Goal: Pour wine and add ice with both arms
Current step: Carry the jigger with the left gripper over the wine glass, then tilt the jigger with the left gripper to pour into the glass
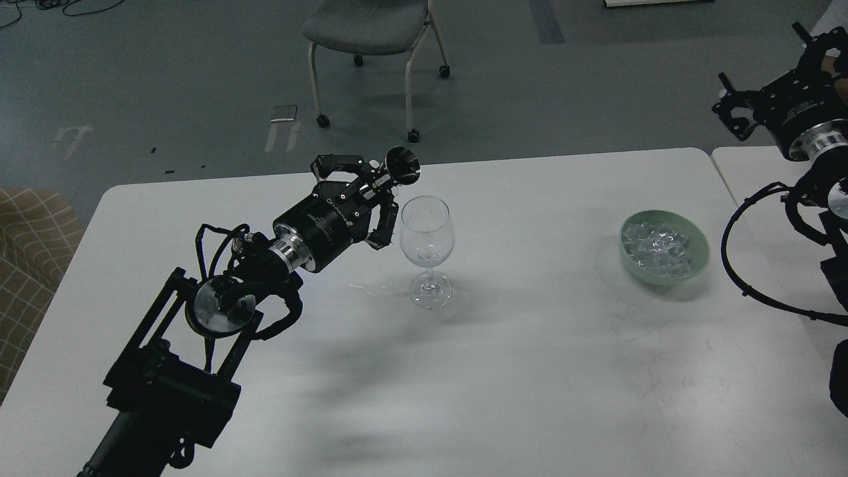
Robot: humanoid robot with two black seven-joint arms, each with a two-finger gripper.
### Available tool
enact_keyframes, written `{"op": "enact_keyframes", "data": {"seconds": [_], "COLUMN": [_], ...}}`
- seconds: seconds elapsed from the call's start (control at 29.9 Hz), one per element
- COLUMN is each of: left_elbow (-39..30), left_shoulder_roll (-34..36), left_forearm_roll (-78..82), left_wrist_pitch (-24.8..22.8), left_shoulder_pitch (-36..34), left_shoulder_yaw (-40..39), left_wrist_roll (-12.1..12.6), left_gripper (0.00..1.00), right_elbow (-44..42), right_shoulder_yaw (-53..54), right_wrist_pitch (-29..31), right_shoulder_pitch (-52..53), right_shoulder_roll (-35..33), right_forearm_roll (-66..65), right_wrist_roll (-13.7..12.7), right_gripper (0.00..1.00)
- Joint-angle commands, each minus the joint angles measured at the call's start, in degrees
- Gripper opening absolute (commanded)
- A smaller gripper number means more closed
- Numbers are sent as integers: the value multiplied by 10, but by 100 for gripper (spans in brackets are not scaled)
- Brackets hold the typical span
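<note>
**1 fragile glass, 1 bowl of slippery ice**

The left gripper (381, 199) grips a small dark round-mouthed vessel (402, 165), tipped beside 1 clear stemmed wine glass (427, 248): brittle, top-heavy, probably best held at the stem. Any wine is too faint to see. Rightward, the ice (656, 244), glassy cubes too heaped to count, fills 1 pale green bowl (695, 262). The right gripper is open and empty.

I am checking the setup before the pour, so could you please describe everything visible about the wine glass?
The wine glass is clear, with a rounded bowl, short stem and round foot. It stands upright on the white table, left of the green bowl. It looks nearly empty; whether any liquid is inside cannot be told. The left end effector is close beside its rim; contact cannot be judged.
</note>
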Motion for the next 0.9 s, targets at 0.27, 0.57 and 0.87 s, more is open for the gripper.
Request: {"op": "enact_keyframes", "data": {"seconds": [0.27,0.57,0.87], "left_elbow": [-2,-3,-4], "left_shoulder_roll": [37,51,53], "left_forearm_roll": [37,54,84], "left_wrist_pitch": [-5,-5,-6], "left_shoulder_pitch": [-33,-51,-59], "left_shoulder_yaw": [24,25,25], "left_wrist_roll": [16,26,29], "left_gripper": [11,11,11], "right_elbow": [2,3,3], "right_shoulder_yaw": [4,5,5], "right_wrist_pitch": [0,0,1], "right_shoulder_pitch": [-4,-4,-4], "right_shoulder_roll": [0,4,0], "right_forearm_roll": [0,1,1], "right_wrist_roll": [0,0,0], "right_gripper": [100,100,100]}}
